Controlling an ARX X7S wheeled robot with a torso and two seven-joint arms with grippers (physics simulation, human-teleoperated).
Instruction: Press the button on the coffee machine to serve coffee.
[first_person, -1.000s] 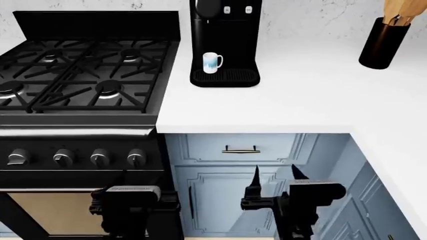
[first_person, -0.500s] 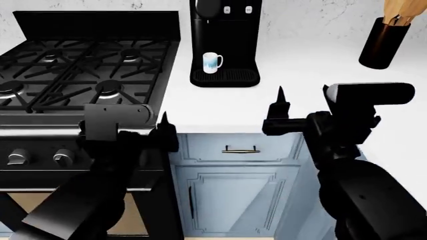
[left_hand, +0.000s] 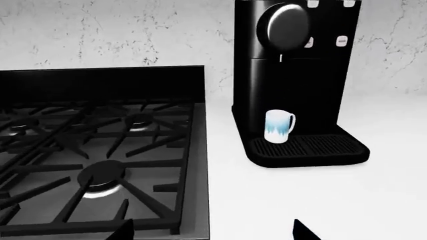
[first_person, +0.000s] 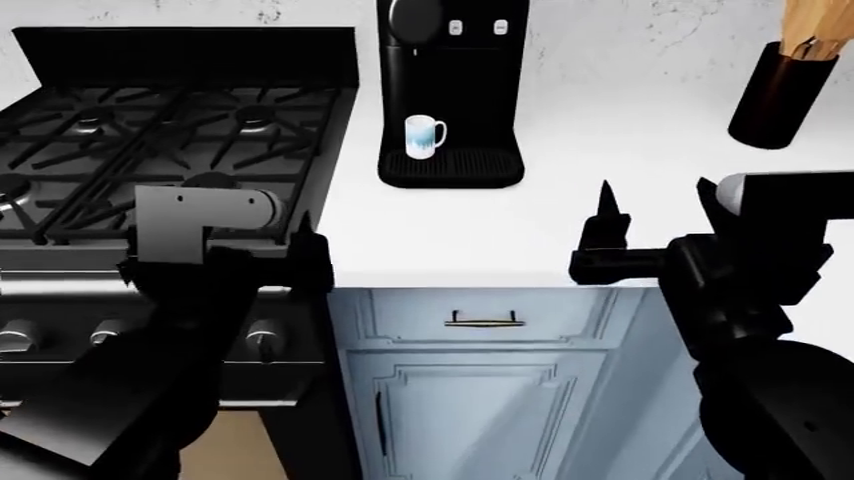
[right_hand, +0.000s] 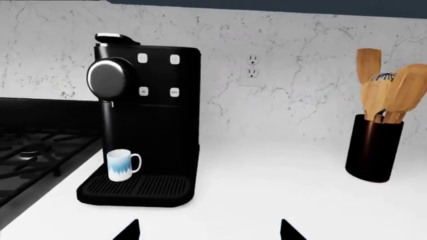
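Observation:
The coffee machine (first_person: 451, 90) stands at the back of the white counter, right of the stove. It also shows in the left wrist view (left_hand: 300, 90) and the right wrist view (right_hand: 160, 130). Its four small white buttons (right_hand: 174, 59) sit beside the round brew head (right_hand: 110, 80). A white-and-blue mug (first_person: 423, 136) stands on the ribbed drip tray (right_hand: 143, 187). No coffee stream shows. My left gripper (first_person: 300, 255) is open and empty over the stove's front right corner. My right gripper (first_person: 654, 215) is open and empty over the counter's front edge, well short of the machine.
A black gas stove (first_person: 160, 130) fills the left side. A black holder with wooden utensils (first_person: 781, 85) stands at the back right. A wall outlet (right_hand: 251, 66) is right of the machine. Blue cabinet drawers (first_person: 481, 320) are below the counter (first_person: 641, 170).
Both arms have risen from in front of the cabinets to counter height and moved slightly forward. The head view has shifted a little. The machine and mug have not moved.

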